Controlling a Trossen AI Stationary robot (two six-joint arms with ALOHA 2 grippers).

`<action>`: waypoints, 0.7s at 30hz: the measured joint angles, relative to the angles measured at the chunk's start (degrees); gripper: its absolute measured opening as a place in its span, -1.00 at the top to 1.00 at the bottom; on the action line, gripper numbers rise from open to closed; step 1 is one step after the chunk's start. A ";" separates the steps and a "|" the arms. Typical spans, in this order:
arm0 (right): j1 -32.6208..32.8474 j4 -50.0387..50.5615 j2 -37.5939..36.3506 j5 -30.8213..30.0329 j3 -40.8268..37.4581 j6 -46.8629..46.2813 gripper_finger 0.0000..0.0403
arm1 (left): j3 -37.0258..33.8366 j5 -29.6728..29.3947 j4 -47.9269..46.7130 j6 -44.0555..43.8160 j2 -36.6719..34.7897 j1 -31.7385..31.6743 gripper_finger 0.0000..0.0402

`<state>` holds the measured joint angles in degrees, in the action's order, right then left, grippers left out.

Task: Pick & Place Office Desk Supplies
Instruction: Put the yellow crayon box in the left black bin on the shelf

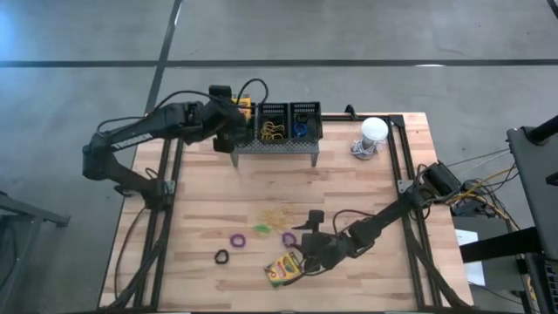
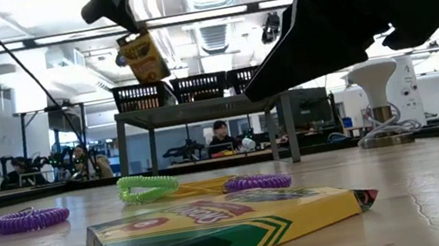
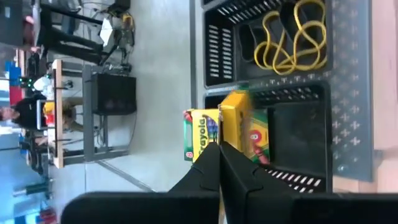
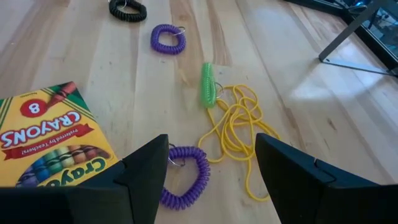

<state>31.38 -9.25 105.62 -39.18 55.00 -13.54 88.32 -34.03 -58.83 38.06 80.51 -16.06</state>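
Note:
My left gripper [image 1: 234,118] is over the far-left end of the grey stand, shut on a yellow-and-green crayon box [image 2: 143,56] that hangs above the left black mesh bin [image 2: 142,95]. The middle bin [image 1: 272,122] holds yellow loops and the right bin [image 1: 305,120] holds blue ones. My right gripper [image 4: 211,180] is open, low over the table's near middle, with a purple loop [image 4: 186,177] lying between its fingers, untouched. A second crayon box [image 4: 46,143] lies flat beside it. Green [image 4: 207,84], yellow [image 4: 239,130], purple [image 4: 168,38] and black [image 4: 127,9] loops lie on the wood. My left gripper pinches the crayon box between its two fingers [image 3: 211,168] at the box's upper end [image 2: 131,40], coming from above and pointing down. The box hangs tilted below the fingers, lifted clear above the left bin.
The grey perforated stand [image 1: 275,146] carries the three bins at the far edge. A white round object with a cable [image 1: 373,131] sits far right. Dark frame rails [image 1: 405,174] run along both table sides. People sit in the room beyond the table.

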 joint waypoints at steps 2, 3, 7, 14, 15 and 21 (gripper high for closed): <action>0.00 -0.02 0.00 0.00 0.00 0.00 -0.18 | -1.02 -0.64 -0.03 1.82 0.00 -0.37 1.00; 0.00 -0.08 0.00 0.00 0.00 0.00 -0.18 | -1.68 -1.40 -0.10 2.45 0.00 -0.43 1.00; 0.00 -0.10 0.00 0.00 0.00 0.01 -0.18 | -4.11 -2.42 0.29 4.68 0.00 -0.61 1.00; 0.00 -0.30 0.00 0.02 0.00 0.01 -0.18 | -7.75 -4.94 3.95 9.99 0.03 -2.43 1.00; 0.00 -0.29 0.00 0.02 -0.01 0.02 -0.18 | -8.10 -4.96 3.95 10.59 0.04 -2.66 1.00; -0.02 -0.32 0.00 0.02 -0.04 0.22 -0.18 | -8.51 -3.91 3.78 12.39 0.02 -2.84 1.00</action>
<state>31.35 -9.56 105.62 -39.16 54.96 -13.32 79.81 -37.93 -55.05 50.46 80.53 -18.90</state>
